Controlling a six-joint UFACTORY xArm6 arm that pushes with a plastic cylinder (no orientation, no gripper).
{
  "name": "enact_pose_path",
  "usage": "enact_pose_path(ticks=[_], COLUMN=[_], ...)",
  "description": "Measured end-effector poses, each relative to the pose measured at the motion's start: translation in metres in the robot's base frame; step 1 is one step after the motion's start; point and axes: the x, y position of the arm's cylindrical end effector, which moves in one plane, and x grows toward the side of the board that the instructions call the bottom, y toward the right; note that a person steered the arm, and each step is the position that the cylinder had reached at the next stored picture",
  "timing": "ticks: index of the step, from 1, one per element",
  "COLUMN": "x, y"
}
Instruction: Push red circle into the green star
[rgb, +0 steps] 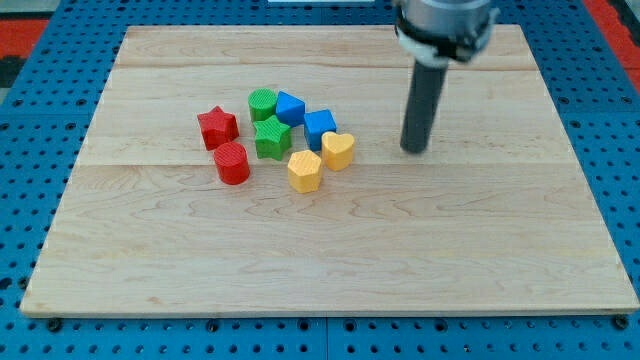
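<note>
In motion right of cluster, my tip (414, 150); red circle (232, 163) just beside green star (271, 138); end effector state untellable

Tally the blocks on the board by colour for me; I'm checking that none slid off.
Red: 2, the red star and the red circle
Green: 2, the green circle and the green star
Blue: 2, one blue block and the other blue block
Yellow: 2, the yellow heart and the yellow hexagon
Total: 8

Straight dark rod, my tip (414, 150) blunt; grey, white-ringed collar above
</note>
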Motion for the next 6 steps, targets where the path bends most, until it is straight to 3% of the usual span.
enact_pose_path(ticks=[1, 3, 4, 5, 6], x=[0.065, 0.05, 0.02, 0.008, 0.006], y=[-0.057, -0.232, -0.227, -0.132, -0.122])
